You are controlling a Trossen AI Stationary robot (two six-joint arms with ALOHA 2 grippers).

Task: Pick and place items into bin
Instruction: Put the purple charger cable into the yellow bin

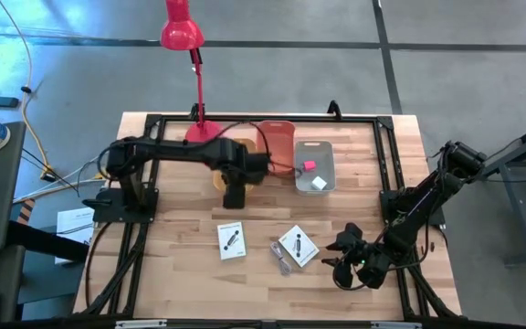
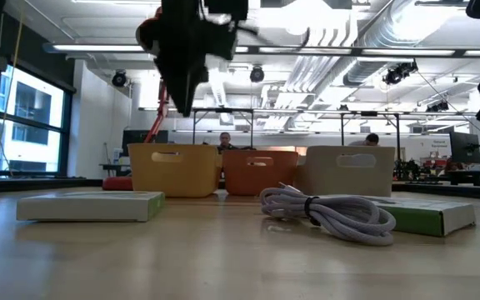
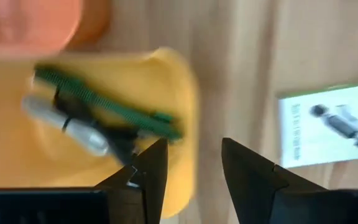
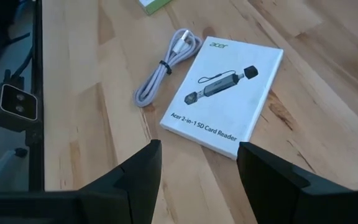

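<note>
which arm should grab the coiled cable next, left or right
Probably the right. The right gripper hovers open near the table's front, close beside the coiled cable. The left gripper is open but farther back, at the yellow bin.

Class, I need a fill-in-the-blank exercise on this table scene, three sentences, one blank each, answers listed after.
1. The pink cube and the white cube lie in the ____ plastic bin.
2. The open left gripper hovers at the edge of the ____ plastic bin holding a green stick.
3. Beside the coiled white cable, the white box reads "Acer 2-in-1 SD Card ____".

Answers: grey; yellow; Reader
</note>
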